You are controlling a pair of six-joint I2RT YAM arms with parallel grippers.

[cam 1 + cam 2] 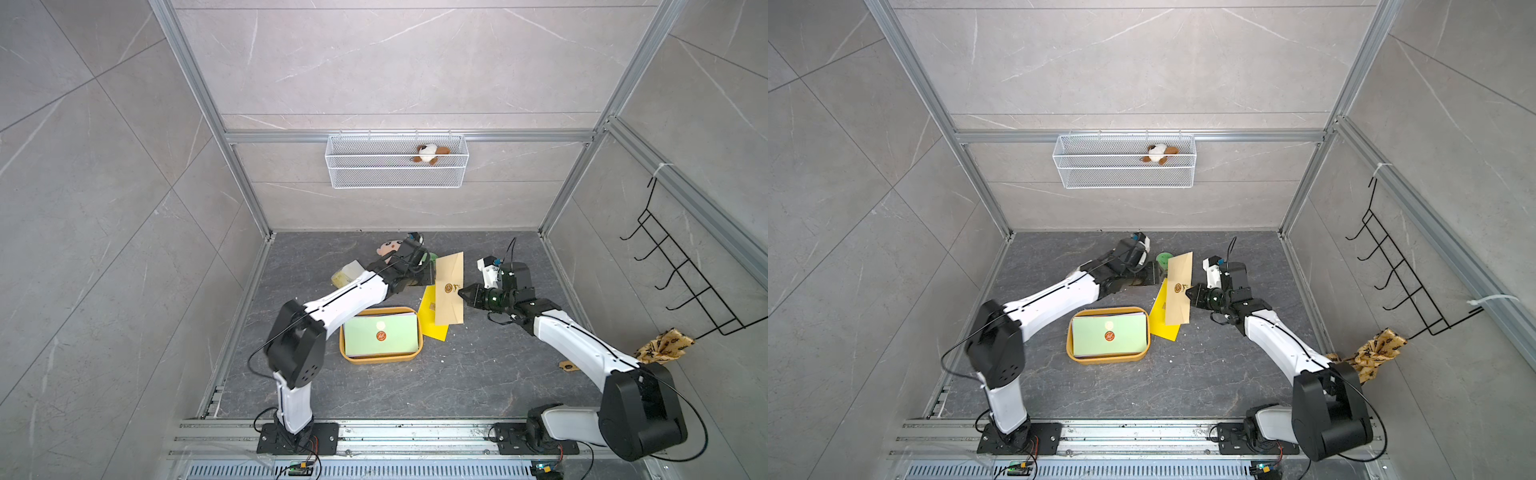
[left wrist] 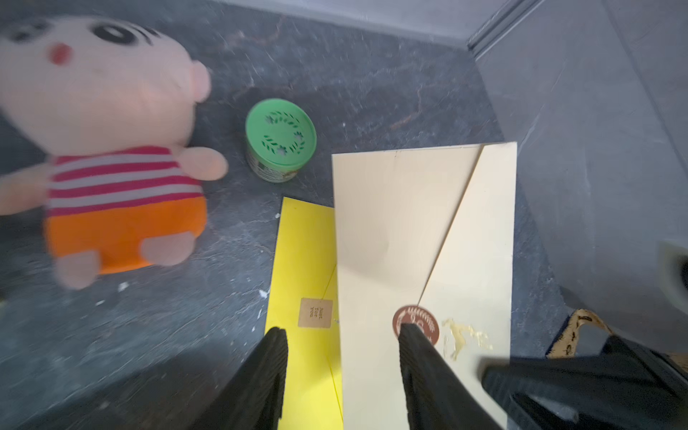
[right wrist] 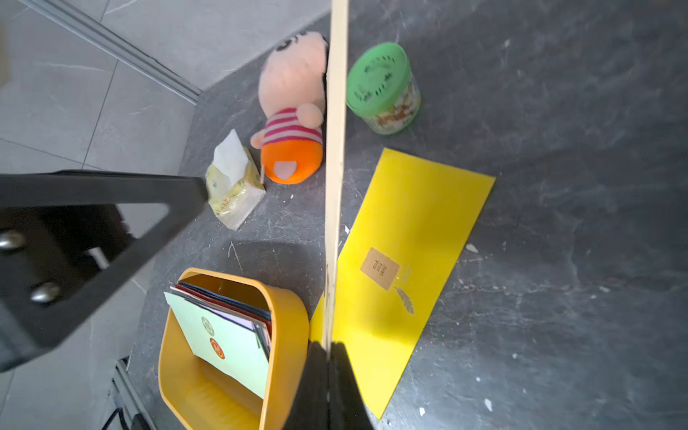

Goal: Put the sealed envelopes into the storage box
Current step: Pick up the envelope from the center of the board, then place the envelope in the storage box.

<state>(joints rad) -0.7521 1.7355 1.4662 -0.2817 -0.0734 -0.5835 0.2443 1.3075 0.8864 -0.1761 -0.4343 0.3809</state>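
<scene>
My right gripper point(image 1: 460, 293) point(image 3: 327, 348) is shut on the long edge of a cream envelope point(image 1: 449, 286) point(image 1: 1178, 286) with a brown seal and holds it off the floor; the right wrist view shows the envelope edge-on point(image 3: 335, 149). The left gripper point(image 2: 342, 329) stands open beside that envelope point(image 2: 409, 223), one finger in front of its seal, gripping nothing. A yellow envelope point(image 1: 432, 322) point(image 3: 405, 242) lies flat on the floor below. The mustard storage box point(image 1: 381, 358) point(image 3: 286, 335) holds several envelopes, a light green one point(image 1: 380, 334) on top.
A plush doll point(image 2: 111, 149), a green-lidded tin point(image 2: 281, 137) and a tissue pack point(image 3: 234, 186) sit at the back of the floor. A white wire basket point(image 1: 397, 166) hangs on the rear wall, a black hook rack point(image 1: 681, 282) on the right wall.
</scene>
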